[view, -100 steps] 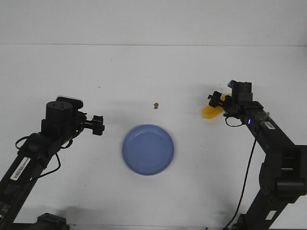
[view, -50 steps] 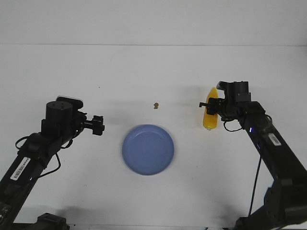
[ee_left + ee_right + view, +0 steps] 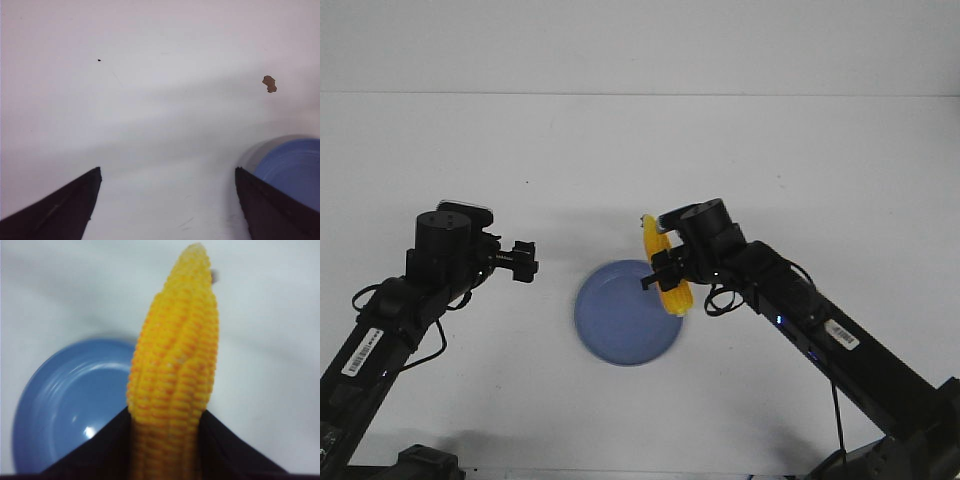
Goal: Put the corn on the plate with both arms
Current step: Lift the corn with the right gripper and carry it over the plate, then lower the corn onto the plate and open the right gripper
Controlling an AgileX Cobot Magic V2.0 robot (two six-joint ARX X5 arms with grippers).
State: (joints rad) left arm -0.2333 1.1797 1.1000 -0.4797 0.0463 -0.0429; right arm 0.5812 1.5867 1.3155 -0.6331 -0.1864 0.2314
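Observation:
My right gripper [image 3: 662, 272] is shut on the yellow corn [image 3: 665, 270] and holds it in the air over the right rim of the blue plate [image 3: 610, 320]. In the right wrist view the corn [image 3: 175, 370] stands between the black fingers [image 3: 227, 445], its pointed tip away from them, with the plate [image 3: 70, 400] below and beside it. My left gripper [image 3: 525, 262] is open and empty, left of the plate. In the left wrist view its fingers [image 3: 60, 210] stand wide apart over bare table, and the plate's rim [image 3: 295, 167] shows beside one finger.
A small brown speck [image 3: 269, 83] lies on the white table beyond the plate. A tiny dark dot [image 3: 99, 60] lies farther off. The table's far edge meets a white wall [image 3: 640, 45].
My right arm has swung left with the corn, from the table's right side to the plate's right rim. The left arm has not moved.

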